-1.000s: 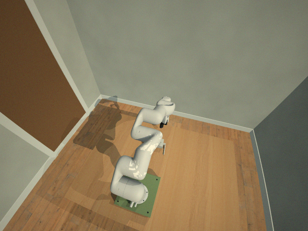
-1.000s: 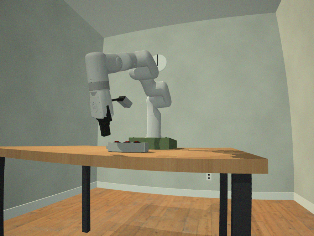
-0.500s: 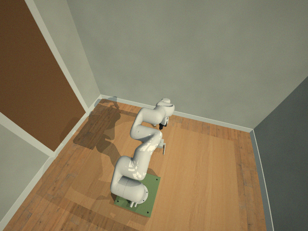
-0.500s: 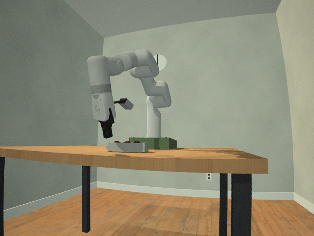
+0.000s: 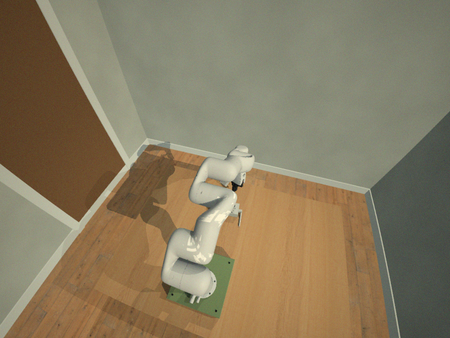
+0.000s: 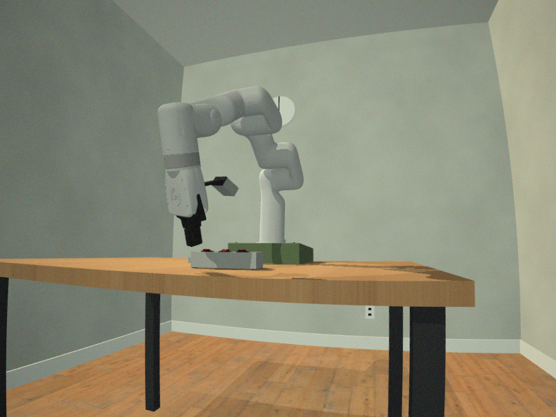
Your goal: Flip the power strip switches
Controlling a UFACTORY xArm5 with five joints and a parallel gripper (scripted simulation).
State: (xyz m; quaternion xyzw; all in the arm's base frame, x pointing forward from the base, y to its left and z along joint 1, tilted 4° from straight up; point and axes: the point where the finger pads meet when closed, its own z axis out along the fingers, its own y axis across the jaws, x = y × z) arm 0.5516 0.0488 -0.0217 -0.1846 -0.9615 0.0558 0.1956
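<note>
A grey power strip lies flat on the wooden table with three red switches on top. My gripper is shut with nothing between its black fingers. It points down and hangs just above the strip's left end, near the leftmost switch. In the overhead view the arm hides most of the strip; only its end shows beside the forearm, and the gripper shows as a dark tip under the wrist. The labels on the switches are too small to read.
The arm's green base plate stands on the table behind the strip; it also shows in the overhead view. A small grey camera block sticks out from the wrist. The table's front edge is near the strip.
</note>
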